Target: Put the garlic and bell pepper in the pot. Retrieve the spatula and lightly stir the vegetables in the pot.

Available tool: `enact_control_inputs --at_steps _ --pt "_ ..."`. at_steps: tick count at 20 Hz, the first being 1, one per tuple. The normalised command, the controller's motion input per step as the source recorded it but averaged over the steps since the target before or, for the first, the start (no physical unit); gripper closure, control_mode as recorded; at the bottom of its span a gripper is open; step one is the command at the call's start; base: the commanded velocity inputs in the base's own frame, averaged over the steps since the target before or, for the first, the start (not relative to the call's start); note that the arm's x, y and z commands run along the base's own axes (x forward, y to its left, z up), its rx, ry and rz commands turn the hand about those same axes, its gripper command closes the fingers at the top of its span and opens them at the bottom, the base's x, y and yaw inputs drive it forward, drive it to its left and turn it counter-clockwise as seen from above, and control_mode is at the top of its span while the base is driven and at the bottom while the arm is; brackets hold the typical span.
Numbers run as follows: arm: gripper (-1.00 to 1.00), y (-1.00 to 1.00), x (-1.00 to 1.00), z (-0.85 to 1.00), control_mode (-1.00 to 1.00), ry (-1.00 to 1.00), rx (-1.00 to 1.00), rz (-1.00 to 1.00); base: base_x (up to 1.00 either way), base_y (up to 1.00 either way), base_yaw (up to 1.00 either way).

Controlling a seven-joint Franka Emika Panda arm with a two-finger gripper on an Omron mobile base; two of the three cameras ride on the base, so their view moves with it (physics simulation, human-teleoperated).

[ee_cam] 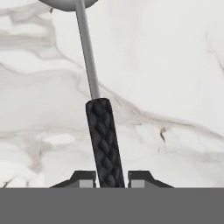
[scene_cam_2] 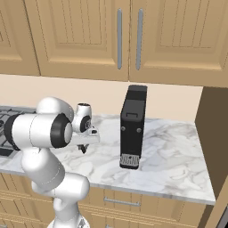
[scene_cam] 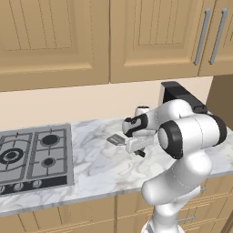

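- Where the marble counter runs right of the stove, the gripper hangs low over the stone.
- Its jaws are drawn in tight on the dark, textured handle of the spatula, one finger on each side.
- From the handle a thin grey shaft runs on to the flat grey head, which lies on the counter just left of the hand.
- Further right stands a black coffee machine.
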Motion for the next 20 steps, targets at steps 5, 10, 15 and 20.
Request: enact_control_inputs --at_steps 5,10,15,20 --pt "1.00 0.00 -0.19 0.00 -1.00 0.00 0.00 0.00 0.00 0.00 0.00" --pt "1.00 0.00 -0.70 0.20 -1.00 -0.10 0.00 0.01 0.00 0.00 0.00" --pt "1.00 0.00 -0.46 0.51 -1.00 -0.04 0.00 0.00 0.00 0.00 0.00" --pt "1.00 0.00 -0.30 0.56 -1.00 0.00 0.00 0.00 0.00 0.00 0.00"
